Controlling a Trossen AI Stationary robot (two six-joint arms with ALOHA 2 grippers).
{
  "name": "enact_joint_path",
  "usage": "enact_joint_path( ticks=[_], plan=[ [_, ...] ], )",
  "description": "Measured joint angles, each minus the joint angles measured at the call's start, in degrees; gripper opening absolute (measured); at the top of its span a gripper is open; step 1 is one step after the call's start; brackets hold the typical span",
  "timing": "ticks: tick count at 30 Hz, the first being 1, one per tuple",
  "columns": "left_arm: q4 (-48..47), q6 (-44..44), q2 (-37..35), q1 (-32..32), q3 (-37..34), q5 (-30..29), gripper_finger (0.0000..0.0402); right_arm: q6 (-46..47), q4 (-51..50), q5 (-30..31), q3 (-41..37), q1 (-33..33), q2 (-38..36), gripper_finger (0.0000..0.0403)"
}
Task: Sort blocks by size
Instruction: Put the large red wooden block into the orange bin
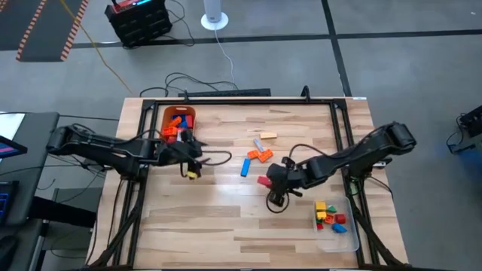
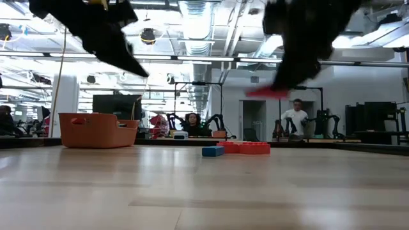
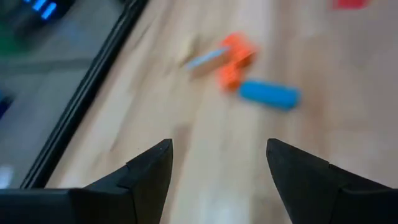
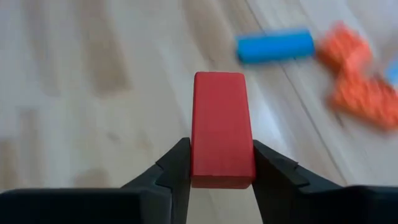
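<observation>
Right gripper [image 4: 221, 168] clamps a long red block [image 4: 221, 127] above table centre; left gripper [image 3: 217, 168] open, at 9 o'clock.

Blocks in the orange bin [image 1: 181, 114] at 10 o'clock are too tiny to count, and the left arm covers part of it.
</observation>
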Motion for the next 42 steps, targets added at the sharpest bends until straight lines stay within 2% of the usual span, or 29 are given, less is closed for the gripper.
enact_joint_path(
  ticks=[3, 5, 12, 15, 20, 27, 35, 39, 42],
  plan=[
    [6.3, 6.9, 2.1, -2.7, 0.0, 4.9, 0.0254, -4.5, 6.8, 0.0, 0.0, 0.1, -1.7, 0.0163],
    [10.8, 12.3, 4.6, -4.9, 0.0, 5.8, 0.0254, -7.2, 12.1, 0.0, 0.0, 0.0, -1.4, 0.0163],
    [24.6, 29.3, 15.8, -10.9, 0.0, 5.2, 0.0254, -12.4, 29.8, -6.9, 0.0, -2.6, 3.3, 0.0163],
    [31.8, 34.6, 19.5, -12.5, 0.0, 2.2, 0.0254, -12.6, 33.2, -9.9, 0.0, -4.4, 5.7, 0.0163],
    [40.1, 39.8, 23.4, -14.3, 0.0, -0.1, 0.0254, -12.7, 38.6, -15.3, 0.0, -6.8, 9.5, 0.0163],
    [41.0, 40.9, 23.8, -16.2, 0.0, 0.2, 0.0254, -12.6, 44.3, -20.7, 0.0, -8.1, 11.8, 0.0163],
    [41.4, 40.3, 23.8, -16.4, 0.0, 0.3, 0.0254, -11.7, 43.4, -23.1, 0.0, -8.1, 11.7, 0.0164],
    [39.5, 36.9, 23.8, -16.6, 0.0, 0.3, 0.0254, -8.8, 32.5, -26.9, 0.0, -6.7, 9.8, 0.0164],
    [38.7, 35.5, 23.7, -16.6, 0.0, -0.1, 0.0254, -8.4, 22.8, -32.3, 0.0, -3.9, 7.4, 0.0164]
  ],
)
